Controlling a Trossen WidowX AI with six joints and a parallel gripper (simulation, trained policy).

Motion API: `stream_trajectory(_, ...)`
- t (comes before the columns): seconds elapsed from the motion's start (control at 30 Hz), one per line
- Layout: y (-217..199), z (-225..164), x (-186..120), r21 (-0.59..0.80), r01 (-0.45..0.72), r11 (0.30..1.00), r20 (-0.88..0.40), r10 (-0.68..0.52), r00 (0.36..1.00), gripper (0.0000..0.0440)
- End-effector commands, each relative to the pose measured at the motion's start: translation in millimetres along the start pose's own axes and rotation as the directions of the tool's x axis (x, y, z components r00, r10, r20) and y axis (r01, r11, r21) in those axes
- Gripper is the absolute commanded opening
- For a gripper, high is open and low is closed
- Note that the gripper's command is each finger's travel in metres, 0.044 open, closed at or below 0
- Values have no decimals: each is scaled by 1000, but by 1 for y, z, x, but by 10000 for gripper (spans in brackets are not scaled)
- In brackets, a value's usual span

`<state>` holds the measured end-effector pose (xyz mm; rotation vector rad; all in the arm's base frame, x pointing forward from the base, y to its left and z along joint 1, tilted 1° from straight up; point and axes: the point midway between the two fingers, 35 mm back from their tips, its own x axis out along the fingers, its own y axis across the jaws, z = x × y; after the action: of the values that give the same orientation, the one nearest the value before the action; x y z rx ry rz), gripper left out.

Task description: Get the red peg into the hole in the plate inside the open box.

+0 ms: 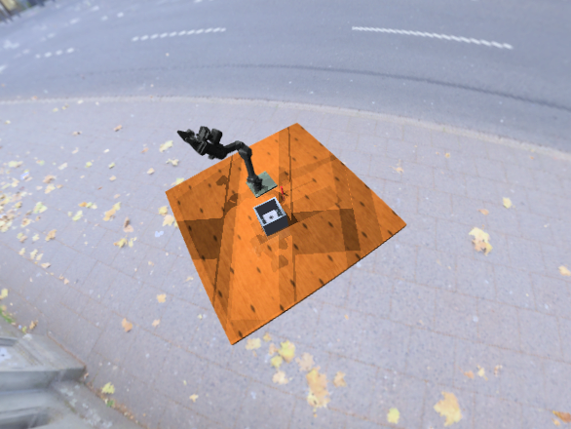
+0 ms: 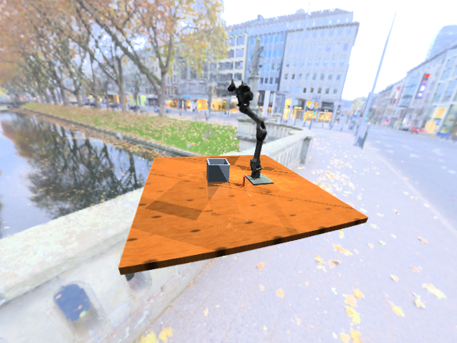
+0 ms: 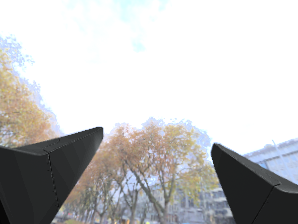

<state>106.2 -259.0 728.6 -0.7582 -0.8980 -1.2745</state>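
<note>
The red peg [image 1: 282, 191] [image 2: 244, 181] stands upright on the wooden table, beside the arm's base and a short way from the box. The open box [image 1: 276, 226] [image 2: 217, 174] is dark with pale rims. A light plate [image 1: 266, 214] with a dark hole shows at its bottom in the top view; the exterior view hides the inside. My gripper [image 2: 237, 81] [image 3: 157, 140] is open and empty, raised high above the table and far from the peg and the box. The wrist view shows neither peg nor box.
The arm's grey-green base plate [image 1: 269, 186] [image 2: 266, 181] sits on the orange wooden table [image 1: 253, 292] [image 2: 234, 230], close to the peg and the box. Shadows cross the table top. The wrist view shows sky, trees and part of a building.
</note>
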Motion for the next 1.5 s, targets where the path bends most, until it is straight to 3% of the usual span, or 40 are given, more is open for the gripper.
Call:
stream_trajectory(0.0,17,-18,-5,108,-35,994,-98,46,994,440)
stream_trajectory(0.33,58,-51,-27,337,-70,939,-284,172,943,440)
stream_trajectory(0.67,98,-73,-58,528,-40,848,-425,305,852,440)
stream_trajectory(1.47,180,-85,-161,785,201,585,-592,617,518,440)
